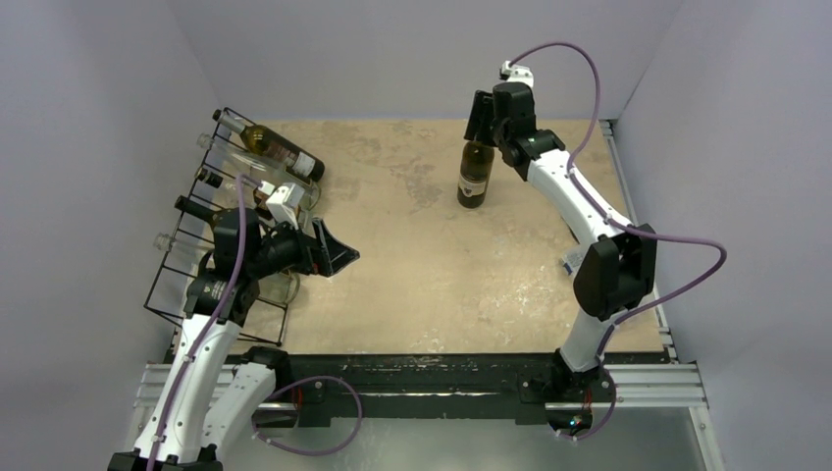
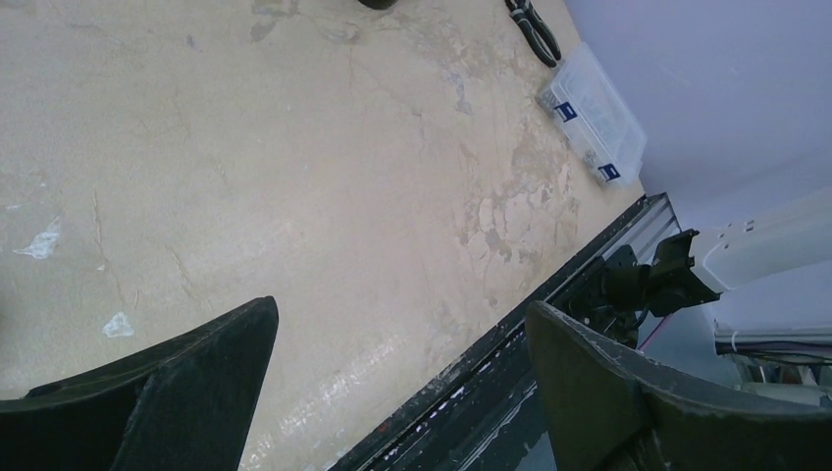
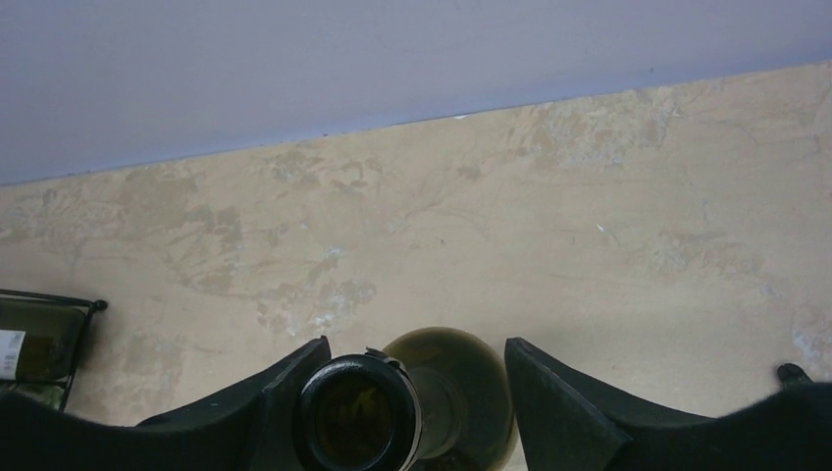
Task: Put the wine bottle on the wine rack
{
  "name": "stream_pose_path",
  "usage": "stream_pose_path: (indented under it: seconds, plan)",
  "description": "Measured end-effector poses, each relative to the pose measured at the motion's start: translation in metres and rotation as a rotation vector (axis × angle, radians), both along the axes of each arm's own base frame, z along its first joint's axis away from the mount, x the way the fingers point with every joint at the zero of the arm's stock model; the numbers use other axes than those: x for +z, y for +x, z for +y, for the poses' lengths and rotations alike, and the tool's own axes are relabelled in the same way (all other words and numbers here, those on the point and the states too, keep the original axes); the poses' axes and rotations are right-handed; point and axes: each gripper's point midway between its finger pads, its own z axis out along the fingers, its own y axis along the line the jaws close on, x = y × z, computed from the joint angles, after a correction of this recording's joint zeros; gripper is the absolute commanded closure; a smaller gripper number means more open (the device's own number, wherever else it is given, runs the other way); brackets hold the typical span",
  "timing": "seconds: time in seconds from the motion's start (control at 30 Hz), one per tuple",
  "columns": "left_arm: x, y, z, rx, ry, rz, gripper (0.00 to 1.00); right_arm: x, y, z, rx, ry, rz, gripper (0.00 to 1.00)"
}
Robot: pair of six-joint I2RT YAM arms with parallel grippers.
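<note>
The wine bottle [image 1: 475,175] stands upright on the table [image 1: 422,265] at upper centre, neck pointing up between the right gripper's [image 1: 482,128] parted, unclamped jaws. The left gripper [image 1: 341,257] gapes empty beside the wine rack [image 1: 182,221] at left.

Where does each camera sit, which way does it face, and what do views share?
Top external: above and behind, looking down at the table, wine rack and standing wine bottle; both arms show.
Left wrist: on the left arm, facing across bare tabletop toward a clear box; the open left gripper shows.
Right wrist: above the bottle's mouth, facing the back wall; the right gripper flanks it.
Shared: top and right wrist both show the bottle.
</note>
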Motion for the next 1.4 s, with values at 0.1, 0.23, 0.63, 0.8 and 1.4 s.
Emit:
stream_pose_path:
  seconds: [0.1, 0.23, 0.63, 0.8, 1.4]
  plan:
    - [0.000, 0.000, 0.000, 0.002, 0.001, 0.000, 0.03, -0.003, 0.002, 0.002, 0.004, 0.001, 0.000, 0.52]
    - [-0.001, 0.001, 0.001, 0.006, 0.004, 0.003, 0.03, 0.001, 0.005, 0.002, 0.005, 0.000, -0.019, 0.69]
    - [-0.008, 0.010, 0.007, 0.034, -0.001, 0.041, 0.03, 0.003, -0.027, 0.000, 0.053, 0.050, 0.006, 0.94]
    - [-0.009, 0.016, 0.013, 0.054, -0.013, 0.055, 0.03, 0.007, -0.061, 0.002, 0.113, 0.092, 0.032, 0.98]
    - [-0.010, 0.017, 0.003, -0.003, -0.041, 0.018, 0.01, -0.016, -0.176, 0.050, 0.467, 0.393, 0.180, 1.00]
